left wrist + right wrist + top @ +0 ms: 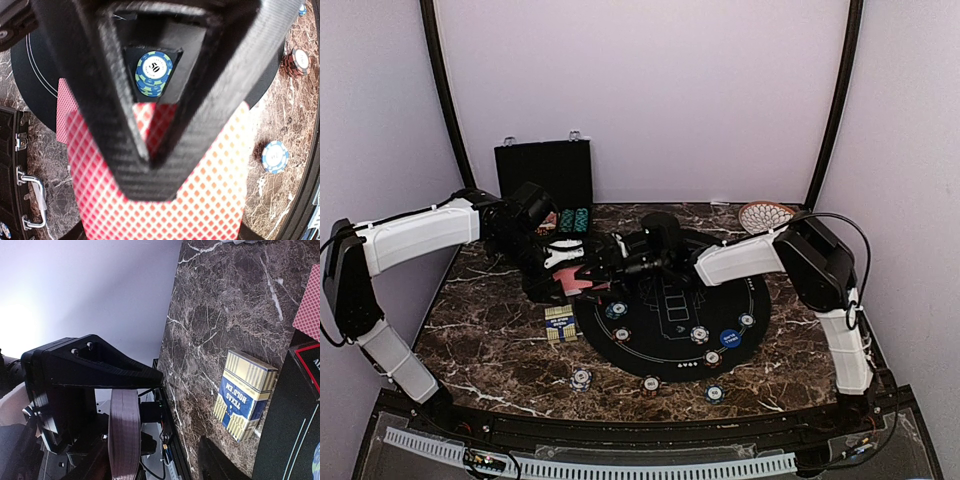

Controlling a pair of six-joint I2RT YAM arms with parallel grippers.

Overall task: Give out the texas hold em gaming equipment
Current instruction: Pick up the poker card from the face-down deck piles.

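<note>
Red-backed cards (155,210) are pinched tight in the left fingers (120,130); right fingers (612,260), half open and closing, should take only the top card, squarely by its edge.

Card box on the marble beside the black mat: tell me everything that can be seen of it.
The card box is a small rectangular carton, cardboard by its look, cream-yellow with thin dark stripes at both ends and a blue band lettered TEXAS HOLD'EM. It lies flat on the marble table, close beside the left edge of the round black mat; whether they touch is unclear. No fingers touch it.
</note>
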